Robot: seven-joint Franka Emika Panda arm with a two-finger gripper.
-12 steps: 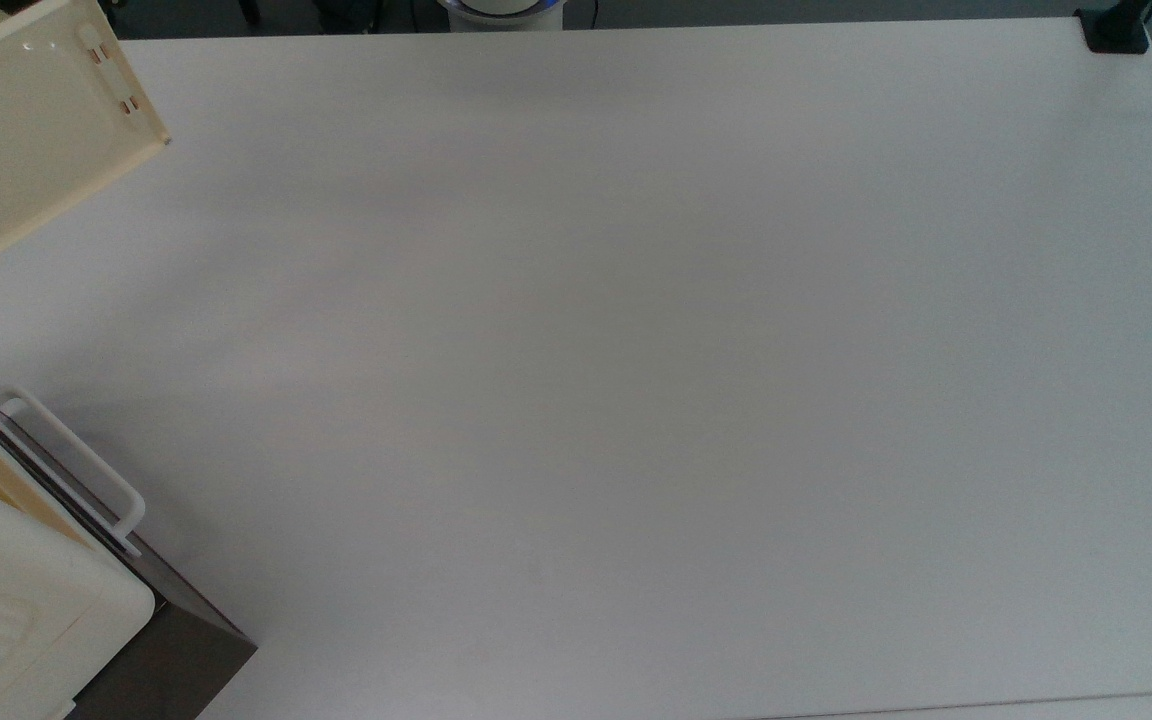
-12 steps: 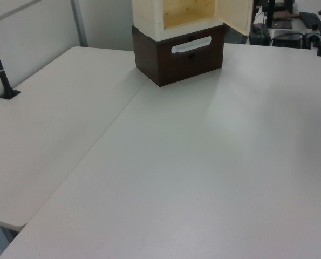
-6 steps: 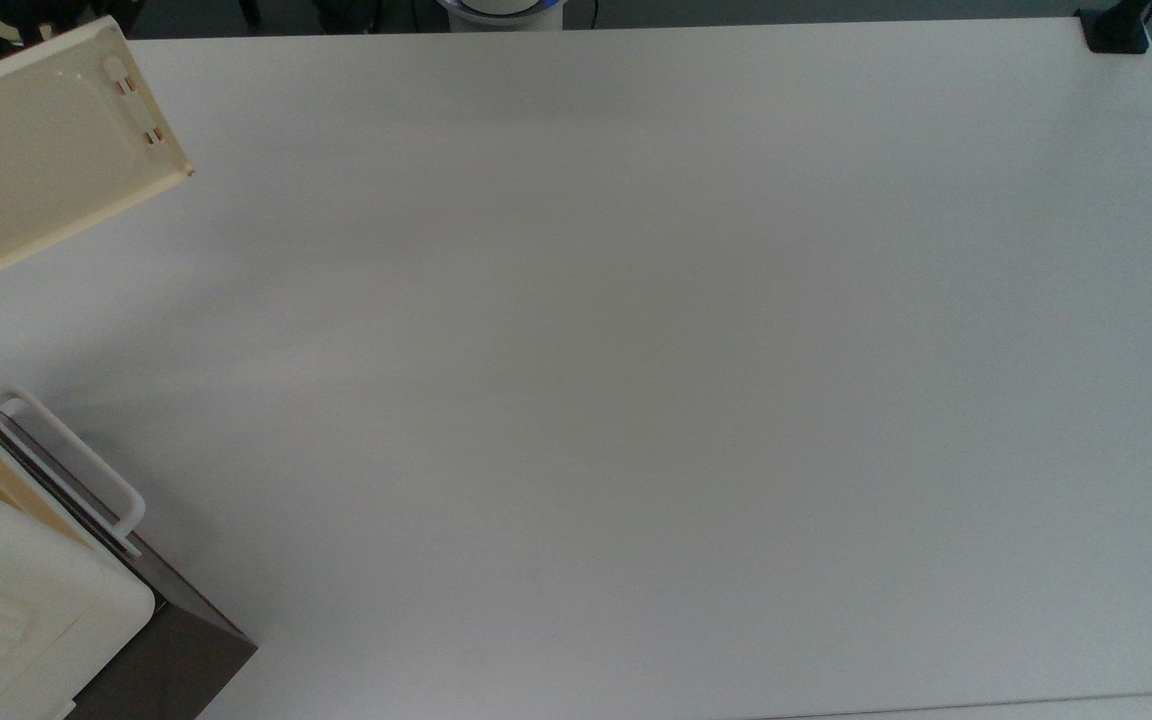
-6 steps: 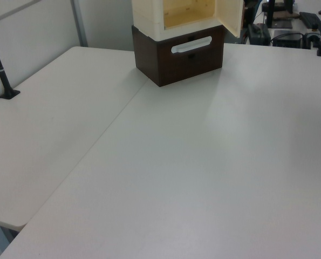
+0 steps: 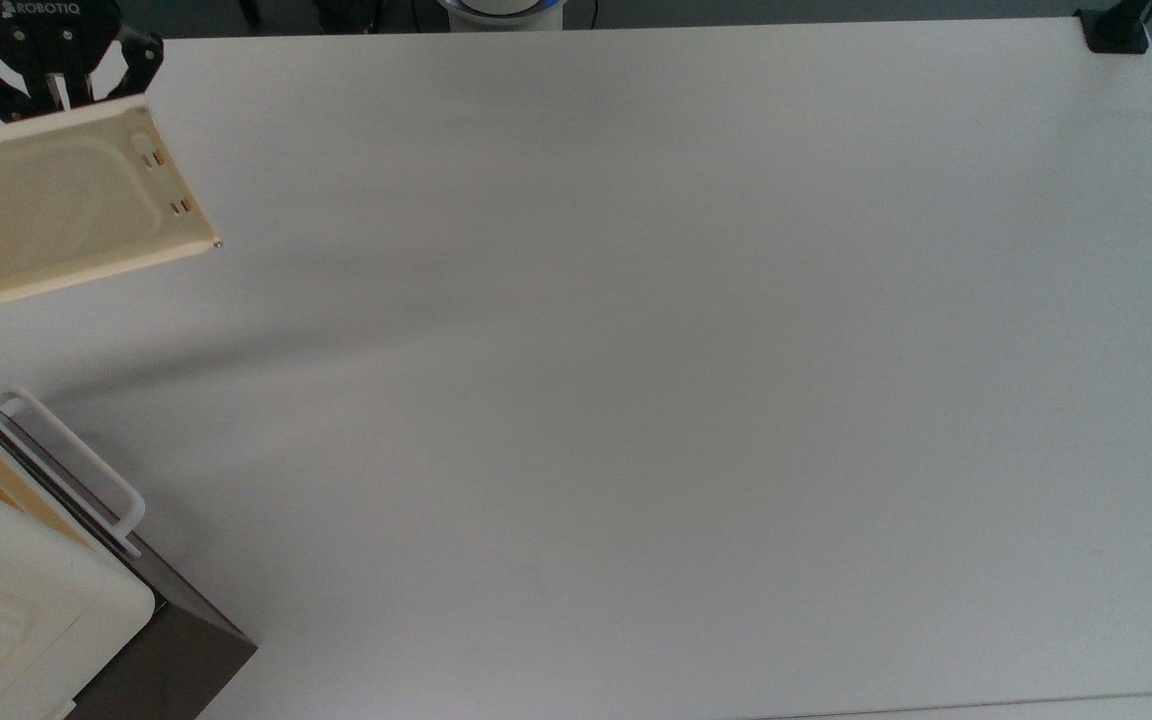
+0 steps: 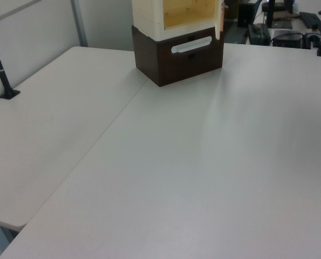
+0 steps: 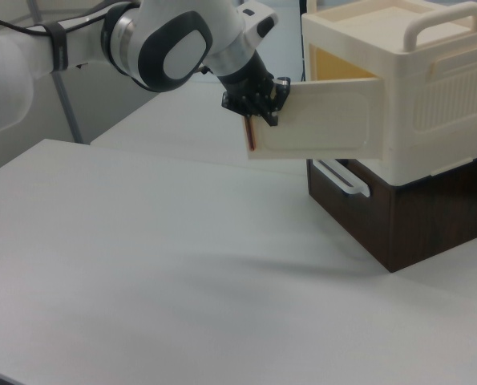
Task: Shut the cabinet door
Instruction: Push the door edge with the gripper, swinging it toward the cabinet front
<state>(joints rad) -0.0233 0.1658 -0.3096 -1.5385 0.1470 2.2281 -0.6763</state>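
Item: cabinet door, cream-yellow panel, hinged to the cabinet and standing roughly half open, swung out over the white table.

Item: gripper, black. It sits at the door's free edge, on the outer face, away from the hinge. Fingers set apart, pressing on the panel rather than clamping it, as best I can judge.

Relation: the door's long axis runs level from gripper to hinge; the cabinet opening lies beyond the panel, on the right view's right. The closing push probably goes that way, along the arc.

Change: against the pictures of a second ago, the door has swung further toward the cabinet, and the gripper has entered the top view.

Below: brown base, white bar handle.
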